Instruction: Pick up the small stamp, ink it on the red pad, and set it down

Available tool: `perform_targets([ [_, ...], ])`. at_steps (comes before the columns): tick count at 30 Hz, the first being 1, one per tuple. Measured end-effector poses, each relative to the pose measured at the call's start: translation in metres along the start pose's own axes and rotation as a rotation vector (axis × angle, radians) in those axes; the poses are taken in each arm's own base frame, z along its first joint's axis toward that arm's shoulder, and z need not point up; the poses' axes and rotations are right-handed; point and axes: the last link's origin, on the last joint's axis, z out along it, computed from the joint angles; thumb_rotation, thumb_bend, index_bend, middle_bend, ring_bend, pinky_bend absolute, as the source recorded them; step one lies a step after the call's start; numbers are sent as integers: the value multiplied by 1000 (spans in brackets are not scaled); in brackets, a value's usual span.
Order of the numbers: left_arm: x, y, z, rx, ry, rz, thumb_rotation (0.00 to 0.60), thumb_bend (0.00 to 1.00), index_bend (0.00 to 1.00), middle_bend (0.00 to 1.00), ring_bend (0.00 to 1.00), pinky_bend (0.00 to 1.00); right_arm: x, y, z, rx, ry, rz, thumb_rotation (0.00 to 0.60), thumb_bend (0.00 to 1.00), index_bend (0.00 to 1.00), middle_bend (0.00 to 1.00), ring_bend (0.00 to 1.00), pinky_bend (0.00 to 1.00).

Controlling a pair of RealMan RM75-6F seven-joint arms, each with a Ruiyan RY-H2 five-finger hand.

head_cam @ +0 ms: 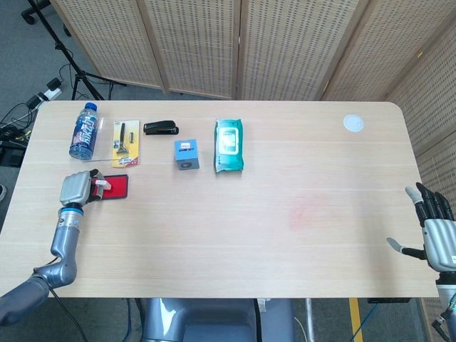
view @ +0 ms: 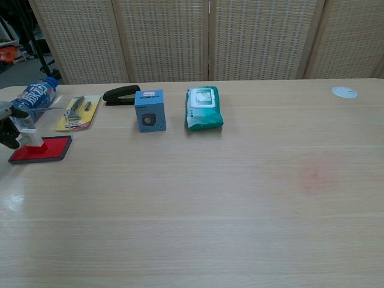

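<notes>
While gripped: stamp (view: 29,137) in left hand (head_cam: 75,189)

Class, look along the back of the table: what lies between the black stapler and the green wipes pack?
The small blue box sits between the black stapler and the green wipes pack, slightly nearer the robot than the stapler. Both views show it; the head view shows it best.

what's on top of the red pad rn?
The small stamp stands on the red pad, held by the left hand. Its inked face is covered, so the contact itself can't be seen.
</notes>
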Motion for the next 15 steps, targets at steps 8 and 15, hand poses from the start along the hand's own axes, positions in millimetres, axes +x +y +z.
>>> perform_targets([
  [8, 0, -2, -1, 5, 2, -2, 600, 561, 587, 980, 1000, 1000, 0, 0, 0, 1, 0, 3, 600, 0, 0, 0, 0, 0],
  [15, 6, -3, 0, 1, 19, -15, 600, 560, 587, 980, 1000, 1000, 0, -1, -1, 3, 0, 2, 600, 0, 0, 0, 0, 0],
])
